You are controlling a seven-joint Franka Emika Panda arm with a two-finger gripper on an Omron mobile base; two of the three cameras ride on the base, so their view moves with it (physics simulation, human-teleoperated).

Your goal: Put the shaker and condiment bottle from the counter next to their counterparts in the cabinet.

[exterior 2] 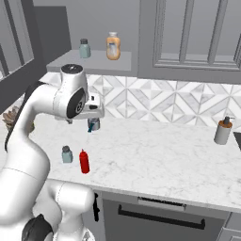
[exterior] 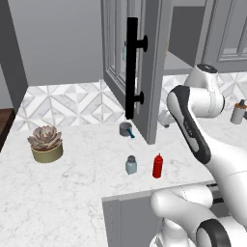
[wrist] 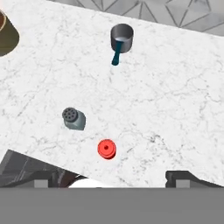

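The shaker [exterior: 130, 165] [exterior 2: 67, 154] [wrist: 73, 118], a squat blue-grey jar with a grey cap, stands near the front edge of the marble counter [exterior: 82, 169]. Just right of it stands the red condiment bottle [exterior: 157, 166] [exterior 2: 84, 161] [wrist: 106, 149]. My gripper [exterior 2: 95, 113] [wrist: 113, 177] hovers high above both, pointing down, open, with nothing between its fingertips [wrist: 43, 177]. The cabinet [exterior: 155, 72] has its door swung open, black bar handle [exterior: 131, 67] facing me. On its shelf [exterior 2: 89, 60] stand a similar shaker [exterior 2: 84, 48] and an orange bottle [exterior 2: 113, 46].
A small grey cup with a blue handle [exterior: 126, 129] [wrist: 120, 39] sits behind the shaker, under the open door. A potted succulent [exterior: 46, 143] is at the left. A soap dispenser [exterior 2: 222, 130] stands far right. The open door juts out over the counter.
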